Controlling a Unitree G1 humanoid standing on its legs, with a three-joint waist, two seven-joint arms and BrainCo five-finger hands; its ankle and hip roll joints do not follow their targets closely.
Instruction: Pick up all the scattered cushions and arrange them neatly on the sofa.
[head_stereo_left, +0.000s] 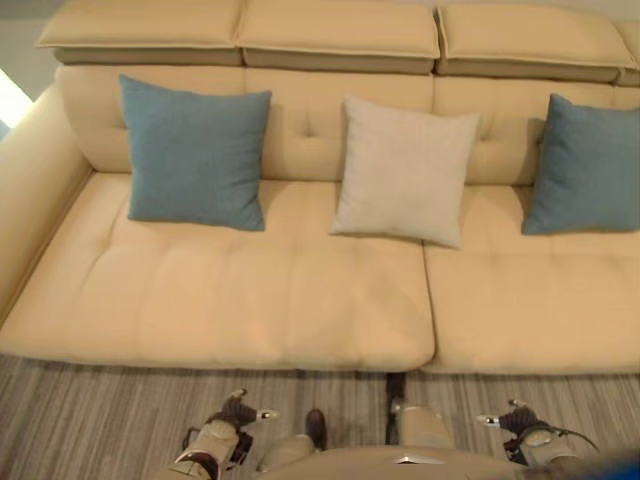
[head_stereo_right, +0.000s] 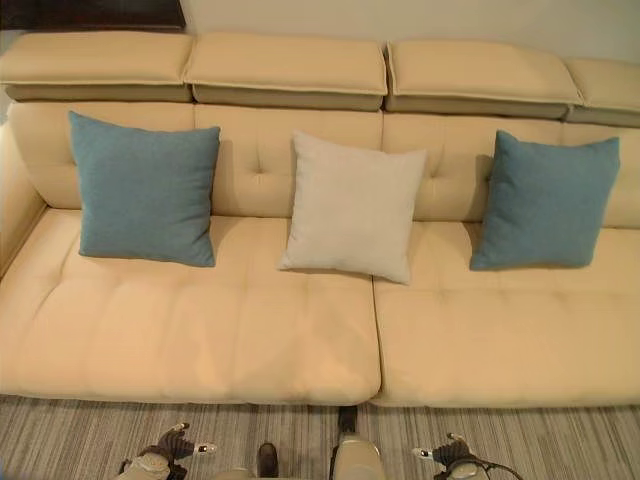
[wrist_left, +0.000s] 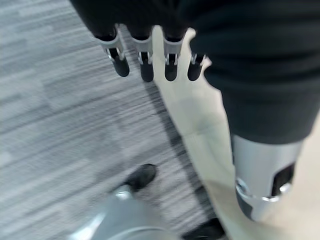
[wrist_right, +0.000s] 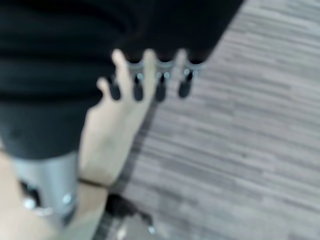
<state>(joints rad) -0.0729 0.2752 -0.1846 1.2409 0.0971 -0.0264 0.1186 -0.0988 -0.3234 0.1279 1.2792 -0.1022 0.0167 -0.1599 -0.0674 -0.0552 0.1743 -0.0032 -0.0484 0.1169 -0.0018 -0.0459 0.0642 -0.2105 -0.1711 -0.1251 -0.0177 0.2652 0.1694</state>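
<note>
Down low, the left hand hangs over the striped carpet just in front of the sofa, its fingers straight and slightly apart, holding nothing. Likewise, the right hand hangs over the carpet before the sofa's front edge, its fingers straight in a loose row and empty. Both hands sit well apart from the cushions.

On the sofa's seat, three cushions stand upright in a row, each leaning against the backrest. Toward the sofa's left end stands a blue cushion, near the armrest but not touching it. Near the sofa's middle, just left of the seam between the two seat pads, stands a cream cushion, its lower corner reaching over that seam. On the sofa's right seat pad stands a second blue cushion. The three are spaced well apart from one another. Above the backrest runs a row of padded headrests.
</note>
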